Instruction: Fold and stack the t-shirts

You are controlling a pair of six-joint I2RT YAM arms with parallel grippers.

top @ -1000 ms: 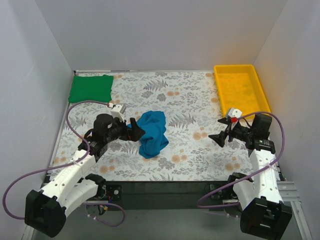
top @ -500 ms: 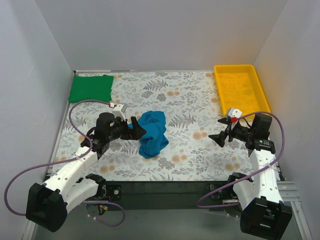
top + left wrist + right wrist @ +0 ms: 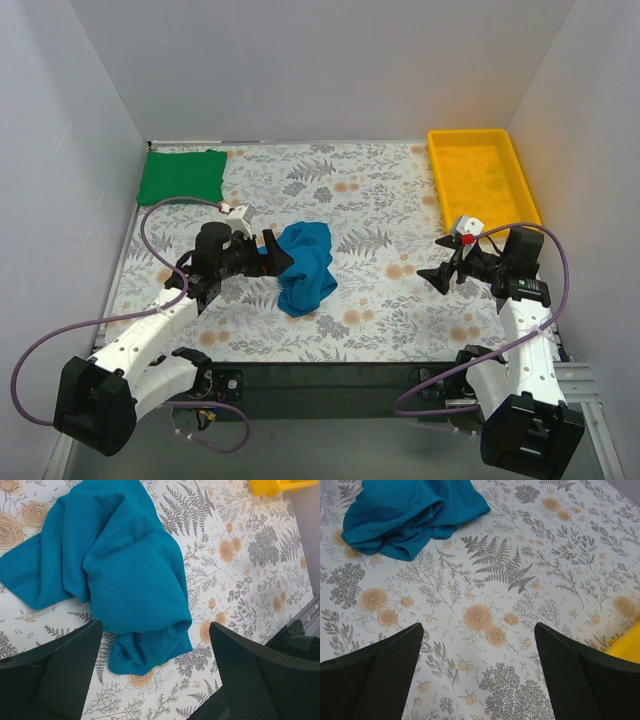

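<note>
A crumpled teal-blue t-shirt (image 3: 305, 263) lies in a heap near the middle of the floral table. It fills the upper left of the left wrist view (image 3: 115, 565) and the top left of the right wrist view (image 3: 405, 515). A bright green t-shirt (image 3: 181, 177) lies folded flat at the far left corner. My left gripper (image 3: 275, 255) is open, right at the teal shirt's left edge, holding nothing (image 3: 155, 670). My right gripper (image 3: 440, 262) is open and empty over bare table (image 3: 477, 665), well to the right of the shirt.
A yellow plastic tray (image 3: 484, 178) stands at the far right, its corner showing in the right wrist view (image 3: 627, 647). White walls close in the table on three sides. The black front edge (image 3: 330, 370) runs between the arm bases.
My left gripper has crept a little farther right and away from me, toward the teal shirt. The shirt and the right arm have not moved.
</note>
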